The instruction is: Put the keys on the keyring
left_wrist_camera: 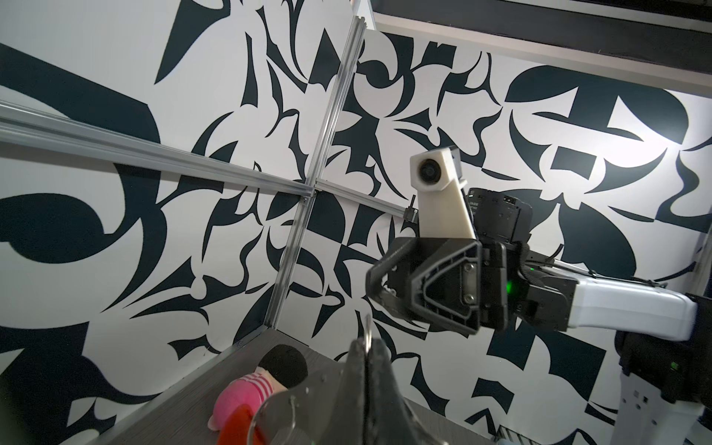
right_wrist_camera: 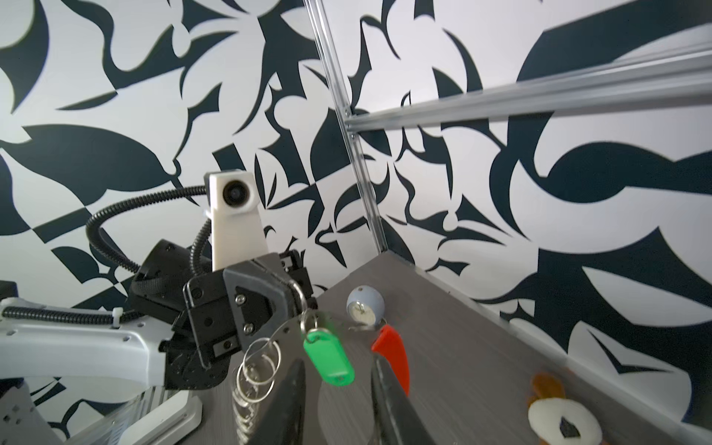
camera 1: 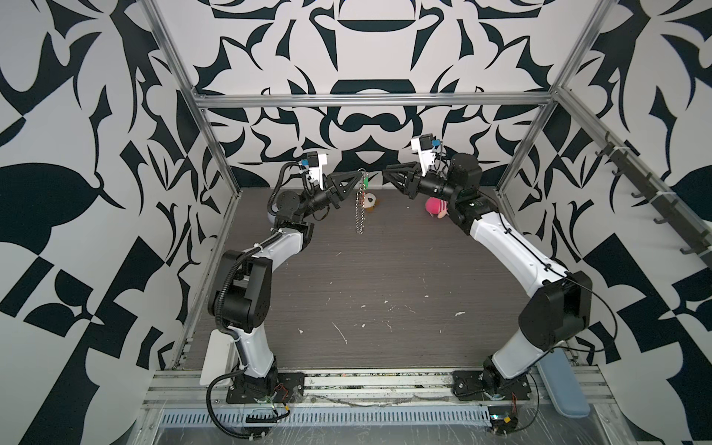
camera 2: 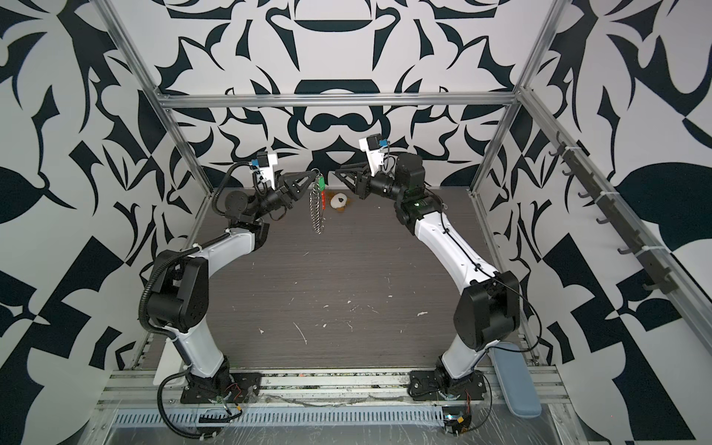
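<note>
The green tag [right_wrist_camera: 329,360] hangs in the air from a small ring just under the left gripper's [camera 1: 351,181] tips. It sits ahead of the two spread fingers of the right gripper [camera 1: 385,175], and neither finger visibly presses it. The left jaws are pressed together on a wire ring at the top of the keyring [camera 1: 360,211]. The silver chain of rings drops straight down from those jaws and ends near the table [camera 1: 366,308]. Its orange-red strip [right_wrist_camera: 393,352] shows just beyond the right jaws. I cannot tell whether it hangs or lies on the surface. The two grippers face each other tip to tip, close but apart, with the tag between them.

Behind the jaws on the table are a pale blue globe [right_wrist_camera: 365,306], a white-and-brown toy [camera 1: 370,201] and, under the right wrist, a pink plush [camera 1: 436,206].

The table is dark grey wood grain, flecked with white scuffs and scratches. An aluminium frame [camera 1: 370,101] boxes it in. The walls [camera 1: 366,57] carry a bold black-and-white leaf pattern, and a rail of dark hooks [camera 1: 647,192] runs along the right side.
</note>
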Available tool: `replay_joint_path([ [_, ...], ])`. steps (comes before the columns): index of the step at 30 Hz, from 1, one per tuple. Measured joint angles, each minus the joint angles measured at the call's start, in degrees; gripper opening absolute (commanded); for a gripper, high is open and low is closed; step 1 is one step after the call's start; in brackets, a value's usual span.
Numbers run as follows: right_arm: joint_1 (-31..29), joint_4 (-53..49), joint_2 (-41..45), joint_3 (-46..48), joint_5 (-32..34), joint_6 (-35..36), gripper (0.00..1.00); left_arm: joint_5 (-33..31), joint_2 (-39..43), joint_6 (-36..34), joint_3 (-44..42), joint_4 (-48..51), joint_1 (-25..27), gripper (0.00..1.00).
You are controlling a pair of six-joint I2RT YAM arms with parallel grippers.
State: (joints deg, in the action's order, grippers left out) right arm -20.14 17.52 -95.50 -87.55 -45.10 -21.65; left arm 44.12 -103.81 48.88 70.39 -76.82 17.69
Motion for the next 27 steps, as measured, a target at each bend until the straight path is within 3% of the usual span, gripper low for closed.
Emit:
replay_joint_path([
  [7, -0.6, 7.1, -5.6, -0.2, -2.7, -6.7, 0.38, -0.2, 0.0, 0.9, 0.0, -0.5, 0.0, 0.00],
  [27, -3.7, 5.6, -6.2, -1.5, -3.7, -3.1, 0.38, -0.9, 0.0, 1.5, 0.0, -0.5, 0.0, 0.00],
])
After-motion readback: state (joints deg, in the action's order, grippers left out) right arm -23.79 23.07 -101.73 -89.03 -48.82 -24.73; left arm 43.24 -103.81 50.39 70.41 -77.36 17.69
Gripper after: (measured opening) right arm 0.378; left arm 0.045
